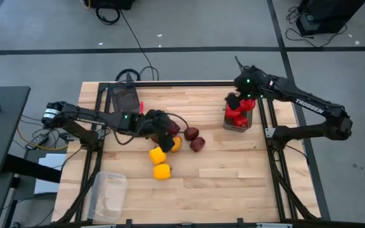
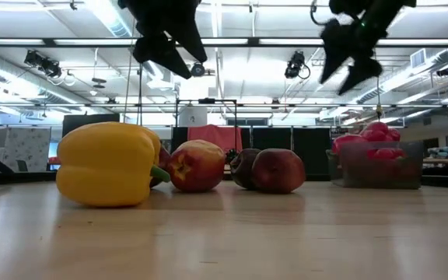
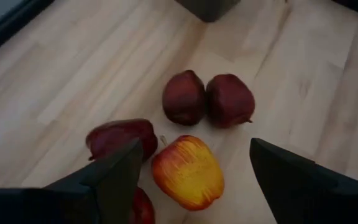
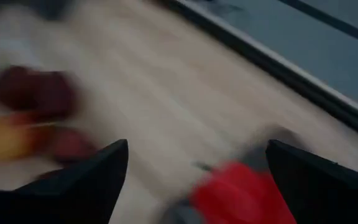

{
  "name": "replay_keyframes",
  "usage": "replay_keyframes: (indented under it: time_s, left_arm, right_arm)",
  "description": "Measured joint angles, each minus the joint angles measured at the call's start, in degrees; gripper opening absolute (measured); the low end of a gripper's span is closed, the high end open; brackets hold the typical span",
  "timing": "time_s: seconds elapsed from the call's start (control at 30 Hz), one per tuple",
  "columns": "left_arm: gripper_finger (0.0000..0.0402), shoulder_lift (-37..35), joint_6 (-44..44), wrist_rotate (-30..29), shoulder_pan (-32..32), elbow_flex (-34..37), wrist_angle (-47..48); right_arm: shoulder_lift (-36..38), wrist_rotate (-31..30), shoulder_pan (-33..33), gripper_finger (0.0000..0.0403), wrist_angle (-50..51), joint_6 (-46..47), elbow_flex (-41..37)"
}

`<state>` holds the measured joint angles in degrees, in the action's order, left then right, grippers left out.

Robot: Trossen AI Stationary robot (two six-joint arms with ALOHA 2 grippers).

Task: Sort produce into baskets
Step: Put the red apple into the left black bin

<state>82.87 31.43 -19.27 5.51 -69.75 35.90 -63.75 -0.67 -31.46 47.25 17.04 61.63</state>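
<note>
Loose produce lies at mid-table: two yellow pieces, an orange-yellow one and several dark maroon ones. My left gripper hangs open above this cluster. In its wrist view the fingers stand either side of the orange-yellow piece, apart from it, with maroon pieces beyond. My right gripper is open and empty above a dark grey basket holding red pieces. It is raised well clear of the basket in the low view.
A second dark grey basket stands at the far left of the table. A clear tub stands at the near left. Bare wood lies along the near right. Cables run past the far edge.
</note>
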Motion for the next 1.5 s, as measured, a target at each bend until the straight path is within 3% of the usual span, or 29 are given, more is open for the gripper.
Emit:
replay_keyframes:
  time_s: [0.17, 0.37, 0.47, 0.77, 1.27, 1.4, 1.5]
  left_arm:
    - [0.0315, 0.0, -2.9, 8.7, -2.7, -0.4, -1.0]
    - [0.0309, 0.4, -6.0, 10.0, -2.8, -0.4, -3.4]
    - [0.0308, 0.9, -7.1, 8.9, -2.8, -0.4, -4.5]
    - [0.0307, 3.0, -2.7, 9.0, -2.7, -0.4, -4.5]
    - [0.0307, 7.2, 2.0, 9.9, -0.6, -0.3, -7.1]
    - [0.0307, 7.8, 1.8, 10.0, 0.7, -0.4, -7.0]
    - [0.0307, 8.0, 1.0, 9.6, 1.6, -0.3, -6.6]
  right_arm:
    - [-3.2, 11.6, 10.5, 0.0378, -4.4, -3.2, -0.6]
    - [-9.1, 4.7, 24.5, 0.0364, -3.7, -19.3, -0.7]
    - [-13.7, 0.0, 28.3, 0.0364, -6.1, -21.7, -0.7]
    - [-27.3, -0.7, 32.7, 0.0364, -12.8, -24.7, -0.7]
    - [-38.2, 0.6, 32.9, 0.0362, -21.3, -32.1, -0.7]
    - [-39.4, 0.0, 33.0, 0.034, -21.9, -30.2, -0.7]
    - [-38.9, 0.0, 32.8, 0.0302, -21.9, -27.6, -0.7]
